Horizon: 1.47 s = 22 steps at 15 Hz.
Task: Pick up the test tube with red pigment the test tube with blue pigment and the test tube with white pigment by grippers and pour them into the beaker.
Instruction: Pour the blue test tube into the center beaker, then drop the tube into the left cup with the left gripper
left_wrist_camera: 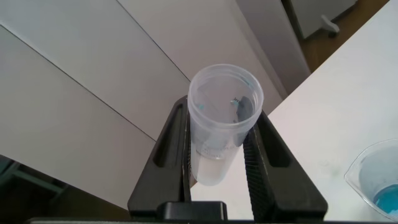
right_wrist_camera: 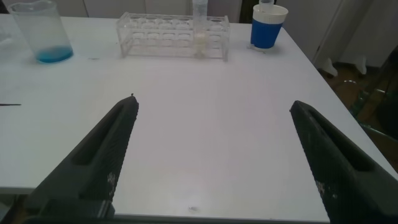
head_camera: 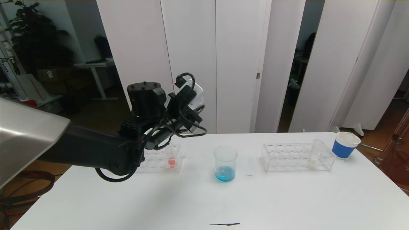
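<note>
Left gripper point(left_wrist_camera: 217, 155) clamped on a slim clear tube point(left_wrist_camera: 222, 124), nearly emptied, blue traces inside, raised above the clear left rack point(head_camera: 159, 159) with its red tube point(head_camera: 172, 161). At three o'clock, clear flared beaker point(head_camera: 225, 163) with blue liquid pooled. Further toward three, white-pigment tube point(head_camera: 314, 155) upright in the right rack point(head_camera: 297, 156). Right gripper point(right_wrist_camera: 214, 155) parked low, spread apart. Best lowered straight into an empty hole, kept vertical, released gently.
</note>
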Tool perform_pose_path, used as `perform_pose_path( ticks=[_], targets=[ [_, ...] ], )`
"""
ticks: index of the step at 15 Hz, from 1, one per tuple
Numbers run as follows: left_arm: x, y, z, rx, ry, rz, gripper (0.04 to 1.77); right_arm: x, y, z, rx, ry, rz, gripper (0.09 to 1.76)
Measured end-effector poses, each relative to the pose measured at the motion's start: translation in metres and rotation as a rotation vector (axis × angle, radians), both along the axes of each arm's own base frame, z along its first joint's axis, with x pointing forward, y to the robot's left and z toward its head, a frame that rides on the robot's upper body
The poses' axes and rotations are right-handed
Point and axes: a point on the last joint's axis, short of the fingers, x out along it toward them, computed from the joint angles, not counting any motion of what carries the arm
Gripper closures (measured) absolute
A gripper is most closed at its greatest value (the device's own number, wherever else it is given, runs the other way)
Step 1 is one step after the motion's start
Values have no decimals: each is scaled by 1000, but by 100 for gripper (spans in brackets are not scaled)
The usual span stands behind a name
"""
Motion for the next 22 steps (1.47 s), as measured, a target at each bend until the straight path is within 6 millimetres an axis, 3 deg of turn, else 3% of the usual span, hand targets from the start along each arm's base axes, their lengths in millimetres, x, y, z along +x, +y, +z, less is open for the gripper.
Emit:
perform_pose_path(
  ticks=[5,11,17,19,22],
  targets=[
    [-21,11,34,-357,210,129,124,0,0,0,0,0,0,10],
    [-39,21,40,-584,357,306,124,0,0,0,0,0,0,10],
    [-43,31,34,-586,307,480,124,0,0,0,0,0,0,10],
    [-37,46,37,-603,265,553,124,0,0,0,0,0,0,10],
    [-21,83,47,-653,131,661,124,0,0,0,0,0,0,10]
  ],
)
